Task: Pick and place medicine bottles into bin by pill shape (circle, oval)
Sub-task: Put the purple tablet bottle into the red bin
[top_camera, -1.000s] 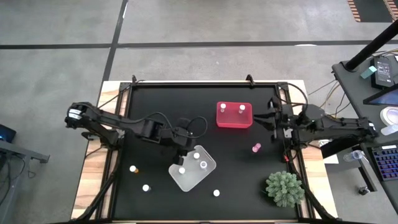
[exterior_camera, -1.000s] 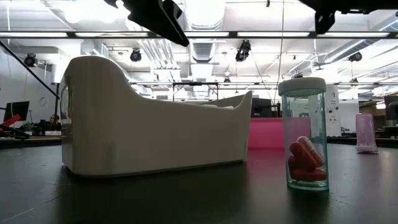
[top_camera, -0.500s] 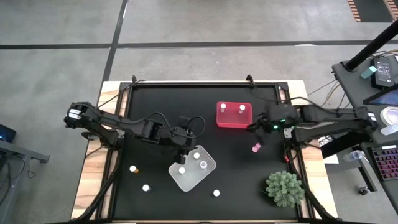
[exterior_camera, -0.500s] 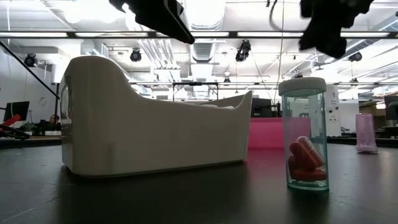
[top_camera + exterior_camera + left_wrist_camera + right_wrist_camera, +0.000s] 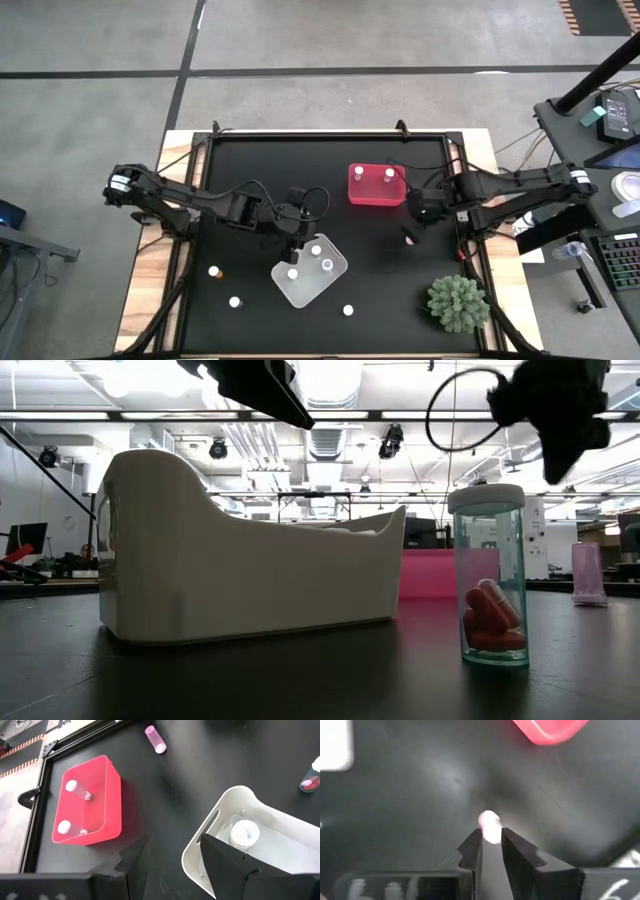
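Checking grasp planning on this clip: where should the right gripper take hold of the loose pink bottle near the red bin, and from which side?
The pink bottle appears to stand upright on the black table, clear of the red bin, so come straight down from above and pinch the cylindrical body just under the cap, fingers on opposite sides. The right gripper already hangs over it with a narrow gap.

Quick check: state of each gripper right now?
Left gripper: open, empty, above the white bin.
Right gripper: slightly open, holding nothing, over the pink bottle.
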